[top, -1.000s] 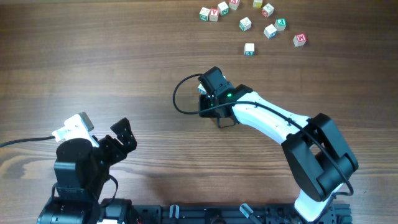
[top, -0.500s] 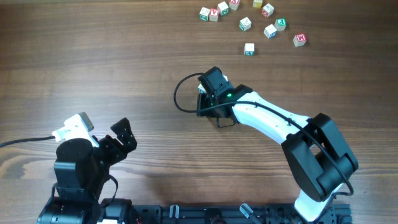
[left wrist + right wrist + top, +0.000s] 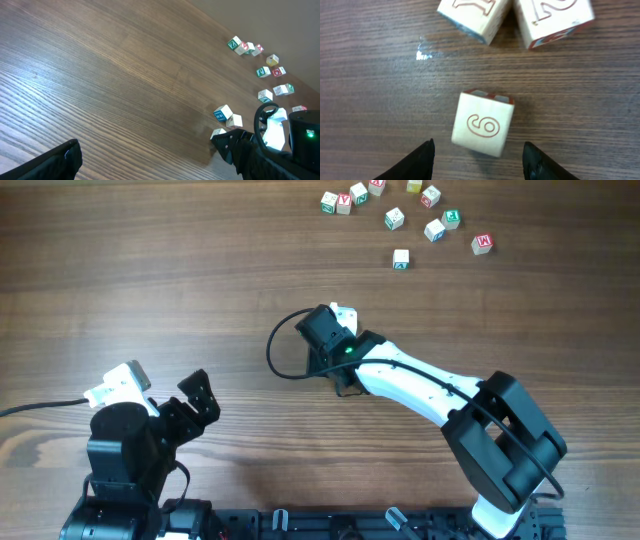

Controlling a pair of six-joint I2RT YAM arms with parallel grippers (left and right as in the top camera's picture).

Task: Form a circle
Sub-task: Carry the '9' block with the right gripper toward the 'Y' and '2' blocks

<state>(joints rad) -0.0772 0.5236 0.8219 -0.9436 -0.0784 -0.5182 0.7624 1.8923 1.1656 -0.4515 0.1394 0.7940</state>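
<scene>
Overhead view: the left end effector point(image 3: 200, 402) is wide open and empty, well apart from the circle point(image 3: 227, 120), so the right arm is the nearer one. The right end effector point(image 3: 479, 152) is partly open and grips nothing. The "6" cube point(image 3: 482, 125) stands free between its fingertips, a gap on either side, turned slightly off their line. The left partner cube point(image 3: 470, 15) and the right partner cube point(image 3: 552, 17) lie just beyond, so closing the ring probably calls for a short forward nudge.

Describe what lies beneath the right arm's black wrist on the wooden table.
A small white wooden cube marked 6 sits ahead of the open fingers, two similar cubes beyond it. Overhead, the white arm covers most of them.
</scene>
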